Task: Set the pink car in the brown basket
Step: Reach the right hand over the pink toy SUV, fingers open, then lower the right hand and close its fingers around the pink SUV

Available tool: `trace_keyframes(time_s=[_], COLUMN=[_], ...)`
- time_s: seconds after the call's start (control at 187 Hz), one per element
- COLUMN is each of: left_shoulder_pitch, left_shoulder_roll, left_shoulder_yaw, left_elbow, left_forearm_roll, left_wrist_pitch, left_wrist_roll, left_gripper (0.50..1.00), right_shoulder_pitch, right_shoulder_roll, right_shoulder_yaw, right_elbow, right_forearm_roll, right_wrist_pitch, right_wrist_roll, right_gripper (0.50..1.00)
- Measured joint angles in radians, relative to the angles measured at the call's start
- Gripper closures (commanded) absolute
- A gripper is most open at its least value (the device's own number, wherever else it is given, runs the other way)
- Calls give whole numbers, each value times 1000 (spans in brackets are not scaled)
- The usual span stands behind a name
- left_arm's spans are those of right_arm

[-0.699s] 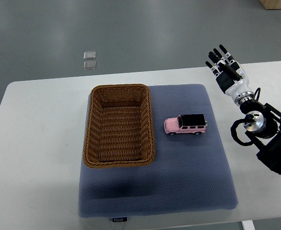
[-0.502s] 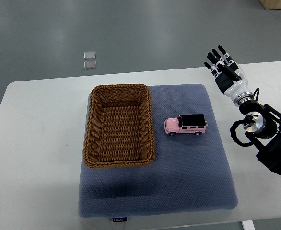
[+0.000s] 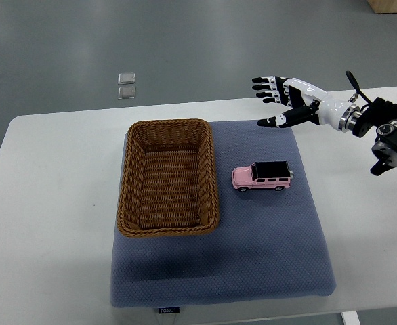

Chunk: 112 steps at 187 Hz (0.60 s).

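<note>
A pink toy car with a black roof (image 3: 263, 177) stands on the blue-grey mat (image 3: 266, 250), to the right of the brown wicker basket (image 3: 168, 228), which holds nothing. My right hand (image 3: 274, 100) is open, fingers spread and pointing left, over the mat's far right corner, above and behind the car and apart from it. Its arm (image 3: 381, 128) comes in from the right edge. The left arm does not show.
The mat lies on a white table (image 3: 49, 203). Two small clear squares (image 3: 126, 85) lie on the grey floor beyond the table's far edge. A wooden corner (image 3: 391, 5) shows at the top right.
My right arm has swung leftward: the hand, earlier pointing away near the table's right side, now reaches left over the mat's far right corner. Car and basket have not moved.
</note>
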Motion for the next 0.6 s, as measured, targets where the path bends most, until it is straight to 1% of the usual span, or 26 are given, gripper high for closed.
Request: trace_keyframes(time_s=[0.101, 0.149, 0.208, 0.352, 0.486, 0.598], left_shoulder_pitch=[0, 0, 0, 0, 1, 3], left_shoulder_roll=[0, 0, 0, 0, 0, 0], left_shoulder_yaw=[0, 0, 0, -1, -1, -1], left_elbow=[0, 0, 0, 2, 4, 6], left_forearm_roll=[0, 0, 0, 0, 0, 0], left_wrist_pitch=[0, 0, -1, -1, -1, 0], left_wrist_roll=[0, 0, 0, 0, 0, 0], left_gripper=[500, 500, 500, 500, 500, 500], right_shoulder_pitch=[72, 104, 129, 137, 99, 70], right_shoulder_roll=[-98, -126, -142, -144, -112, -77], right_shoulder_yaw=[-125, -189, -246, -294, -302, -308], right_elbow=[119, 163, 189, 204, 193, 162], right_forearm_roll=[-128, -162, -182, -181, -189, -194], right_wrist_pitch=[38, 44, 45, 30, -23, -60], right_wrist_roll=[-3, -5, -6, -8, -8, -8], right_gripper=[585, 585, 587, 587, 591, 597])
